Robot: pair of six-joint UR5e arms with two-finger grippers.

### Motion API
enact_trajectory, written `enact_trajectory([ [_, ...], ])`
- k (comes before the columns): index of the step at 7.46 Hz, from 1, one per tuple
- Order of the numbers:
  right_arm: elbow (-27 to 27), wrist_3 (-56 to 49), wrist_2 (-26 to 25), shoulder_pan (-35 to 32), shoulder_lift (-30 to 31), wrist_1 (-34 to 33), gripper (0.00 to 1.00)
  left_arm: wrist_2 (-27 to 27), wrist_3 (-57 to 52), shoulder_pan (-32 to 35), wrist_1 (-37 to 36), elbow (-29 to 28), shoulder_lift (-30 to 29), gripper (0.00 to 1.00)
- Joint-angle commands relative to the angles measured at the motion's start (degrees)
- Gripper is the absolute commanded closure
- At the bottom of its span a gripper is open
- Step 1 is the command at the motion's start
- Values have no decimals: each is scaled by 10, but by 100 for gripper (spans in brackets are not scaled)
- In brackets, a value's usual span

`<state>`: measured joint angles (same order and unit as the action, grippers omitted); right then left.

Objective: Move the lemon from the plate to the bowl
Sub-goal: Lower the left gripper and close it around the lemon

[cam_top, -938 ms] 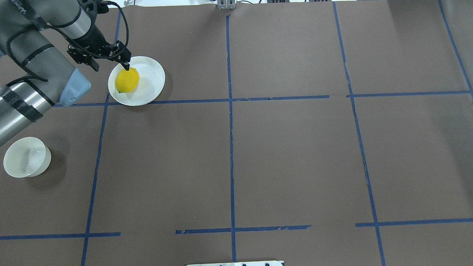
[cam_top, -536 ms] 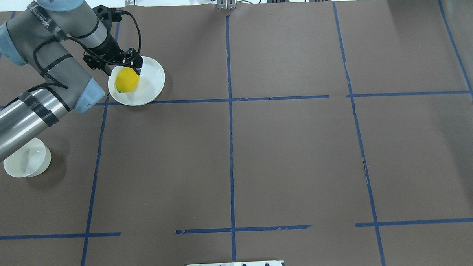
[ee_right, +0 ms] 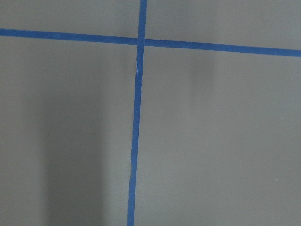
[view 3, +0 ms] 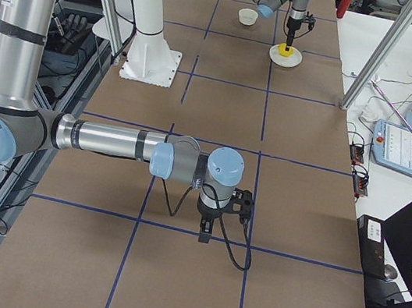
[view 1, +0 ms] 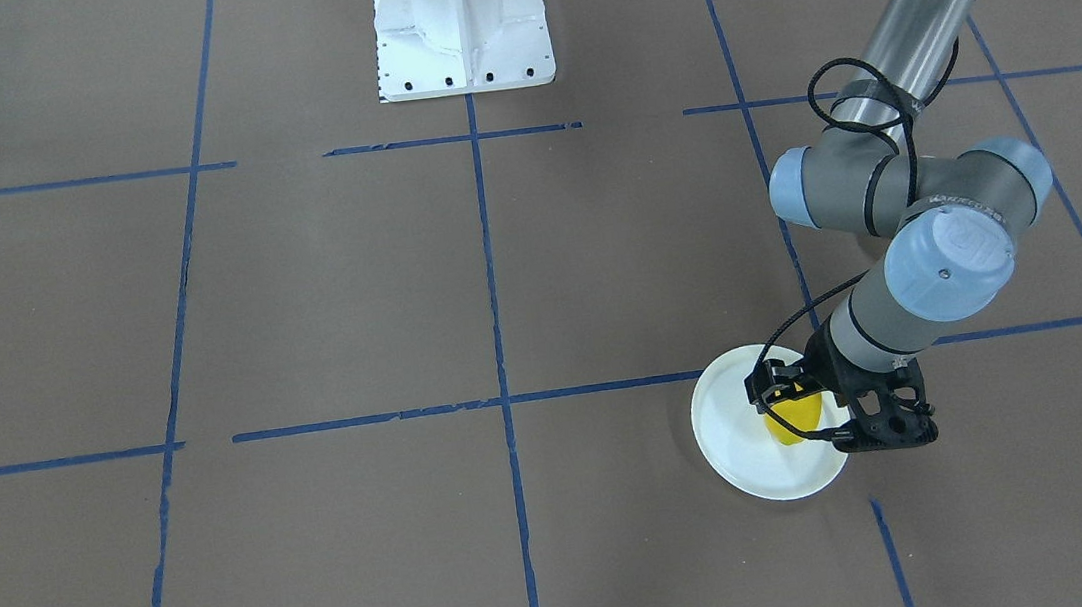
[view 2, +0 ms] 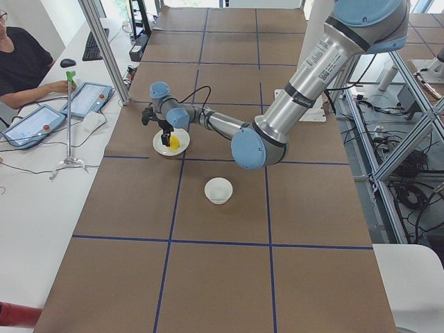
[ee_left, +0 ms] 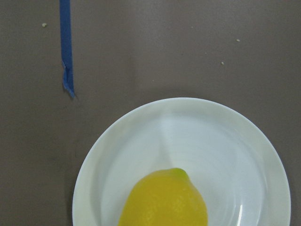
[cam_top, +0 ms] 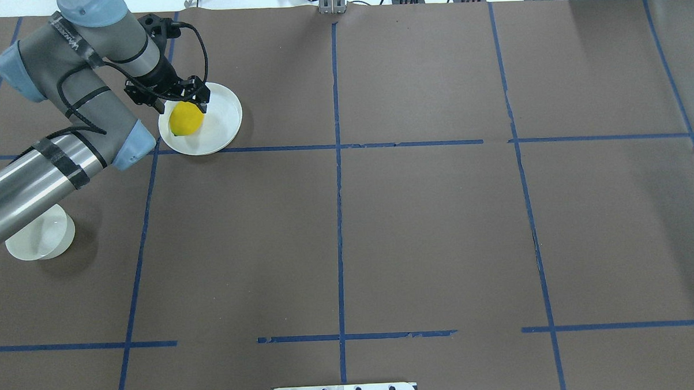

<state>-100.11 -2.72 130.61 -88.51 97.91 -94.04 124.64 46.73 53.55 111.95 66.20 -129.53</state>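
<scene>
The yellow lemon (cam_top: 185,121) lies on the left part of the white plate (cam_top: 224,116) at the far left of the table. My left gripper (cam_top: 177,104) is open and low over the lemon, with one finger on each side of its far end. The front view shows the lemon (view 1: 792,417) between the fingers on the plate (view 1: 741,423). The left wrist view shows the lemon (ee_left: 164,201) on the plate (ee_left: 225,141) and no fingers. The white bowl (cam_top: 41,239) stands nearer me at the left edge, partly under my left forearm. My right gripper (view 3: 204,236) shows only in the right side view, and I cannot tell its state.
Brown paper with blue tape lines (cam_top: 336,161) covers the table. The robot's white base plate (view 1: 461,20) sits at the middle of my edge. An operator with tablets (view 2: 83,100) sits past the far edge.
My left gripper has come down over the lemon's far end. The lemon, plate and bowl have not moved.
</scene>
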Motion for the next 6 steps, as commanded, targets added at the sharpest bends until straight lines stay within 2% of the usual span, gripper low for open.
enact_trajectory([
  [1, 0, 0, 0, 0, 0, 0, 0, -1, 0, -5, 15, -13, 0, 0],
  [6, 0, 0, 0, 0, 0, 0, 0, -12, 19, -21, 55, -32, 1, 0],
])
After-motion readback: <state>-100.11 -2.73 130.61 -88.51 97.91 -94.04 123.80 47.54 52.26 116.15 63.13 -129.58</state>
